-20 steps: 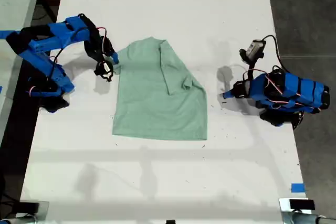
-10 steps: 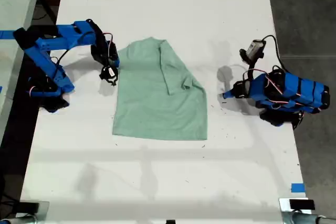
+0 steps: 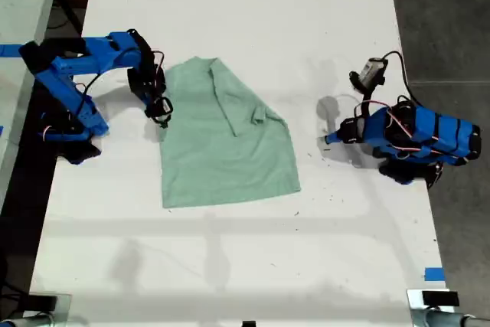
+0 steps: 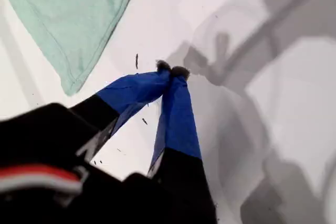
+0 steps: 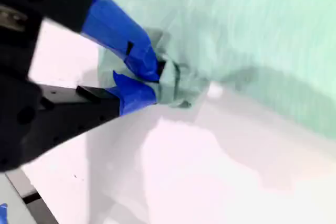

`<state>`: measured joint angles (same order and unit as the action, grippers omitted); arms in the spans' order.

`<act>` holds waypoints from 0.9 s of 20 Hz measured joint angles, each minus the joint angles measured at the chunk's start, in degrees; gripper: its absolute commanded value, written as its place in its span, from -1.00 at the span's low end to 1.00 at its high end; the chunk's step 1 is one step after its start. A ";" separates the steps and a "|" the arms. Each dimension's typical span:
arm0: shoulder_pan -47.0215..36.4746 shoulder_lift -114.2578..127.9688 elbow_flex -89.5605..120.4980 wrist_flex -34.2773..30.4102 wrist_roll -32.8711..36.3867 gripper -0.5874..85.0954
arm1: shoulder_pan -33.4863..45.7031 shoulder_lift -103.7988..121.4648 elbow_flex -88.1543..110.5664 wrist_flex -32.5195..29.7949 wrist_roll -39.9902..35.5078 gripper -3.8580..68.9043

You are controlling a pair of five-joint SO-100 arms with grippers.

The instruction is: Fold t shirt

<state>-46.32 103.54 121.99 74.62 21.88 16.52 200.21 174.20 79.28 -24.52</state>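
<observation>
The pale mint-green t shirt [image 3: 226,139] lies partly folded on the white table [image 3: 230,266], one sleeve laid over its middle. My second gripper [image 3: 162,111] sits at the shirt's edge on the exterior view's left. In the second wrist view its blue jaws [image 5: 157,80] are shut on a bunched bit of the shirt [image 5: 252,24]. My first gripper [image 3: 328,140] rests low on the exterior view's right, a little off the shirt's corner. It [image 4: 170,70] is shut on nothing, with the shirt [image 4: 68,14] beyond it.
Dark floor [image 3: 444,5] runs past the table's edge on the exterior view's right. A blue tape strip [image 3: 433,273] marks the table near its lower right corner in that view. A second pale surface [image 3: 23,5] stands at the exterior view's left.
My second gripper closed on the shirt's edge, and the shirt shifted and turned toward the exterior view's left. The first arm stayed still.
</observation>
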 measured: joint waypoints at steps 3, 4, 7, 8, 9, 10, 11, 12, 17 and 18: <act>3.34 9.84 -9.58 2.99 3.69 -0.99 | 0.00 0.00 0.00 0.00 0.00 -0.90; 5.19 11.60 -13.01 3.52 4.48 -0.99 | 0.00 0.00 0.00 0.00 0.00 -0.90; 10.81 12.83 -20.65 2.11 5.19 -0.99 | 0.00 0.00 0.00 0.00 0.00 -0.90; 12.92 12.66 -21.62 0.70 5.27 -0.99 | 0.00 0.00 0.00 0.00 0.00 -0.90; 14.94 11.60 -21.97 -1.41 5.27 -0.99 | 0.00 0.00 0.00 0.00 0.00 -0.90; 17.31 9.76 -21.97 -3.43 5.27 -0.99 | 0.00 0.00 0.00 0.00 0.00 -0.90; 19.78 6.94 -21.97 -5.98 5.27 -0.99 | 0.00 0.00 0.00 0.00 0.00 -0.90; 22.59 3.60 -21.97 -7.82 5.27 -0.99 | 0.00 0.00 0.00 0.00 0.00 -0.90; 32.17 -24.35 -39.55 -5.27 3.69 -0.44 | 0.00 0.00 0.00 0.00 0.00 -0.90; 32.61 -29.53 -44.38 -2.11 3.25 -0.46 | 0.00 0.00 0.00 0.00 0.00 -0.90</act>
<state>-13.71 74.00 77.61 72.51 25.14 16.52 200.21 174.20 79.28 -24.52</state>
